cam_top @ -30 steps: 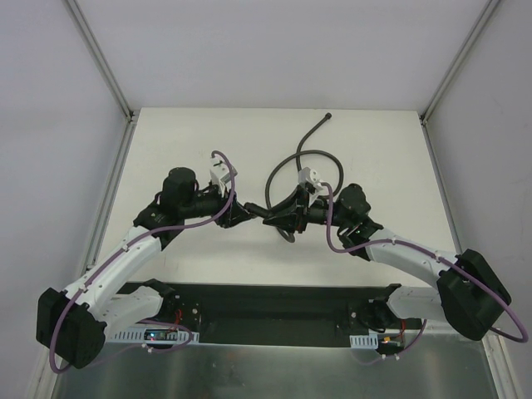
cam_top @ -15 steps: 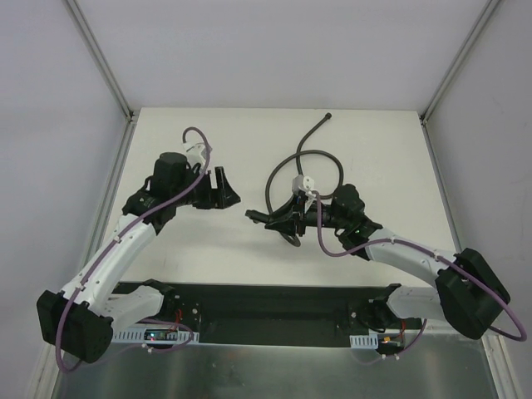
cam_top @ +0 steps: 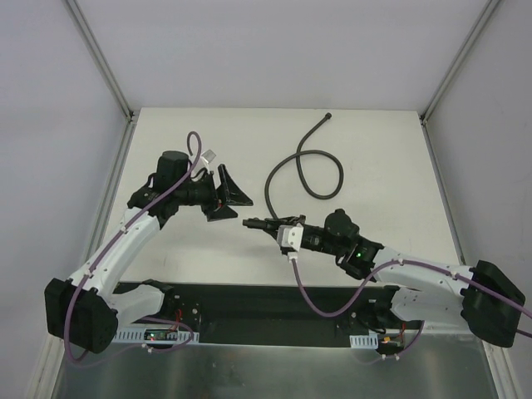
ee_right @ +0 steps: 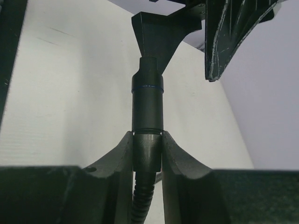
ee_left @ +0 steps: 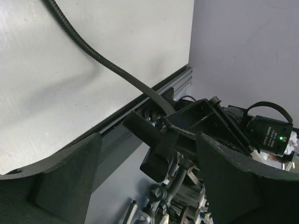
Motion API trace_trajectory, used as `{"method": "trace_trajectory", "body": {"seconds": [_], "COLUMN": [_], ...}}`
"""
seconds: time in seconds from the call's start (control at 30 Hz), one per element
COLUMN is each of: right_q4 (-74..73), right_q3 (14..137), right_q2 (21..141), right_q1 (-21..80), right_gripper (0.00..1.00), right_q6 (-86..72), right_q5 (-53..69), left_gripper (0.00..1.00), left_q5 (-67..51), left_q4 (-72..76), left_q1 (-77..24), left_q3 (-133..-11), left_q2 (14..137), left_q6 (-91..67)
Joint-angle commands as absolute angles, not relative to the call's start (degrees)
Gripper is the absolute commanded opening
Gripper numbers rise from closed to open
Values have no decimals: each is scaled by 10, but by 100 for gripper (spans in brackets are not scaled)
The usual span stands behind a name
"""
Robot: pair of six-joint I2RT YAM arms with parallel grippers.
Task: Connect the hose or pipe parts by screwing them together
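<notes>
Just below the T-shaped fitting, your right gripper pinches the knobbed end of the hose, whose remaining length loops away behind the fitting. Your left gripper stands spread near the fitting, touching nothing. The fitting looks seated on the hose end, so the joint seems made, though thread tightness cannot be judged; perhaps a final snugging turn remains.
</notes>
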State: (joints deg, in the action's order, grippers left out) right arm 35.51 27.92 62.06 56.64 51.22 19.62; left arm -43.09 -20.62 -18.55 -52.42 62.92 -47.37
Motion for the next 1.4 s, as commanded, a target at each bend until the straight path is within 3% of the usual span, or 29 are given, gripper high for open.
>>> {"method": "trace_trajectory", "body": {"seconds": [0.0, 0.53, 0.87, 1.1, 1.37], "right_q4": [377, 386, 392, 405, 372], "right_q3": [290, 307, 318, 321, 326], "right_q2": [605, 644, 667, 682, 672], "right_q1": [600, 643, 667, 671, 672], "right_gripper": [1, 1, 1, 1, 1], "right_q6": [648, 713, 732, 715, 640], "right_q5": [91, 20, 4, -25, -5], "left_gripper": [79, 80, 65, 42, 0], "left_q5": [-491, -505, -497, -483, -480], "left_q4": [-128, -38, 95, 169, 271], "left_q1": [-185, -187, -211, -257, -256], "left_q3": [-496, -390, -343, -311, -320], "left_q2": [626, 600, 626, 654, 673], "left_q6": [-545, -699, -788, -823, -785]}}
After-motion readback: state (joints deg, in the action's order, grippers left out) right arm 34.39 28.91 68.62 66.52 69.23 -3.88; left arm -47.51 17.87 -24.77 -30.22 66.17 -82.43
